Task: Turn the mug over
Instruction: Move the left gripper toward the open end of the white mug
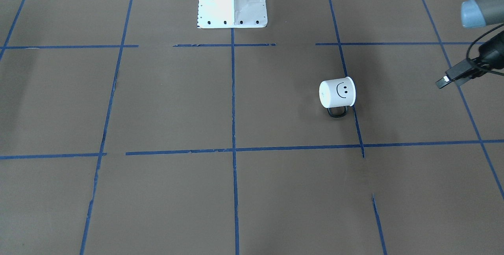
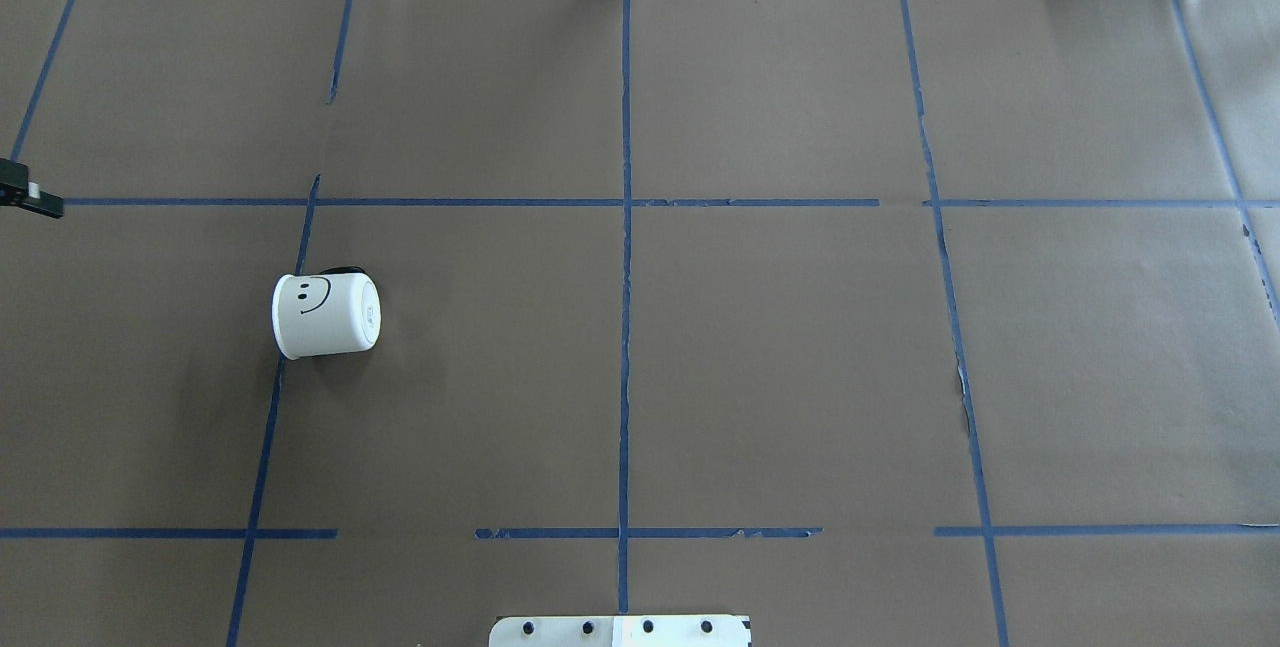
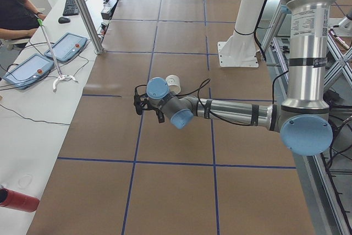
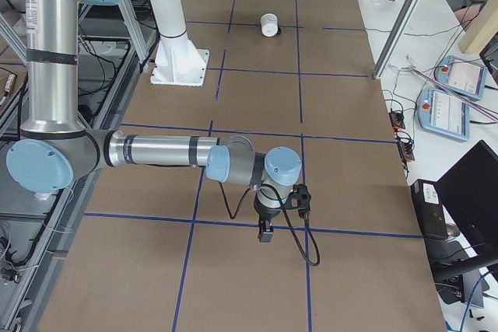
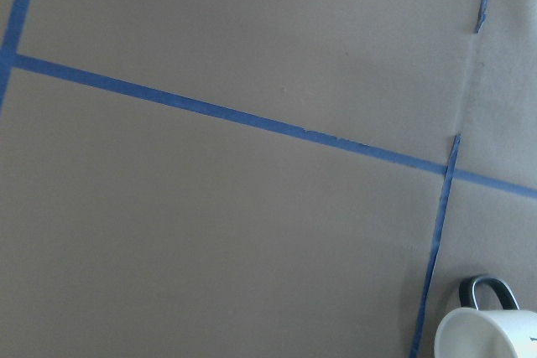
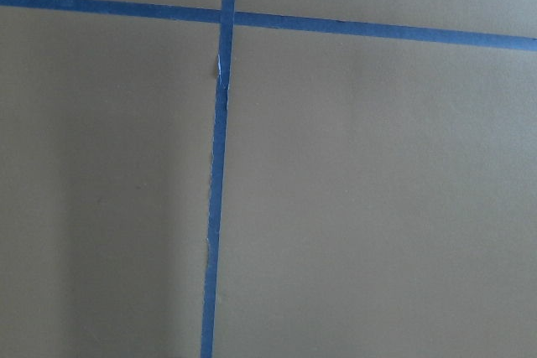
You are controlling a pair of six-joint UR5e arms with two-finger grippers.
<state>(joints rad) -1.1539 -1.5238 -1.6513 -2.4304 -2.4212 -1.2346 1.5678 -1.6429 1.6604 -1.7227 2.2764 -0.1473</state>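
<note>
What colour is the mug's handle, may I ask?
Dark, nearly black; the handle shows best in the front-facing view.

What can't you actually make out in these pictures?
- Small white enamel mug with a smiley face: cropped by the left wrist view's bottom edge; partly behind the left arm in the left side view.
- Left arm's jaws: cut off by the frame edge in the overhead view.
- Jaws of the right arm: seen only in the right side view, too small.

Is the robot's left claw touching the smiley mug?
Apart. The front-facing view shows a wide stretch of table between the left gripper, at the picture's edge, and the mug.
</note>
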